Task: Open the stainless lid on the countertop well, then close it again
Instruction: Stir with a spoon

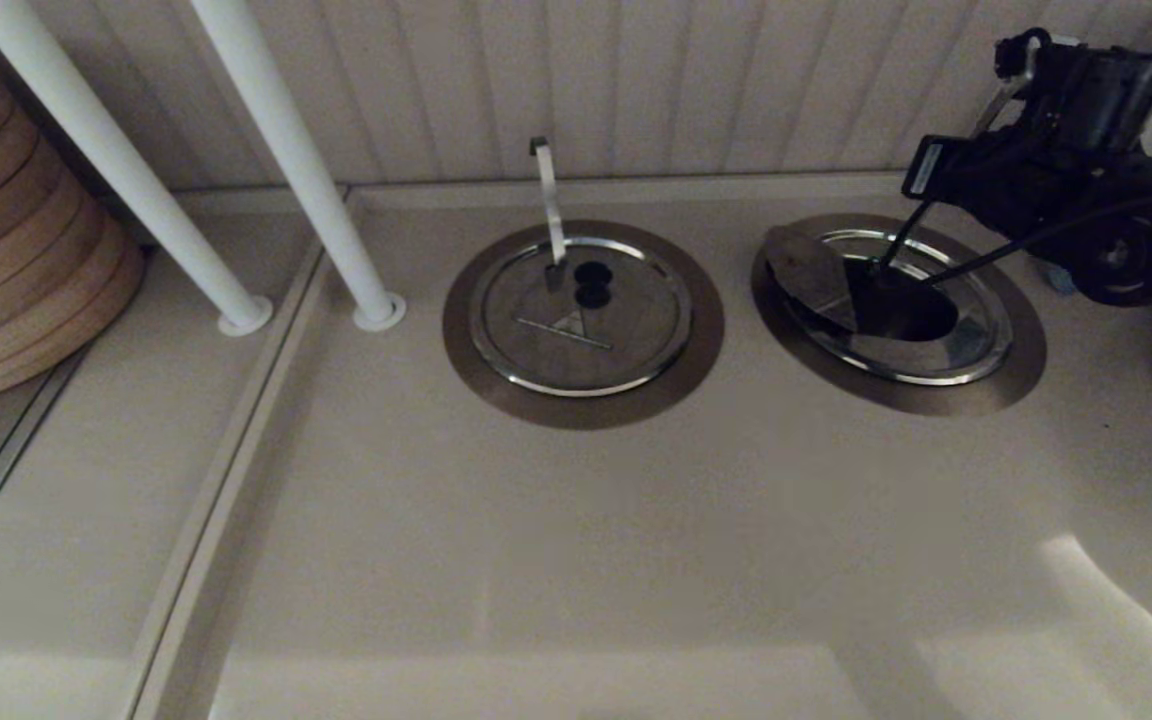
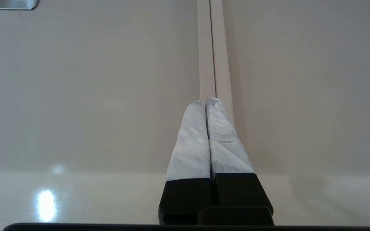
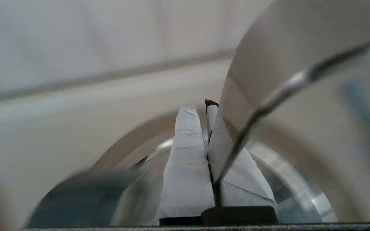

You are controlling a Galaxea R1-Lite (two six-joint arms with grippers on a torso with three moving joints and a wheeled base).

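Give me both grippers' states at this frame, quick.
Left gripper: shut, holding nothing, parked above the beige counter.
Right gripper: shut on the round shiny steel lid, which is tilted up over the dark countertop well.

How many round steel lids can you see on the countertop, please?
2: a closed lid with an upright handle at centre, and the stainless lid tilted open over the countertop well on the right.
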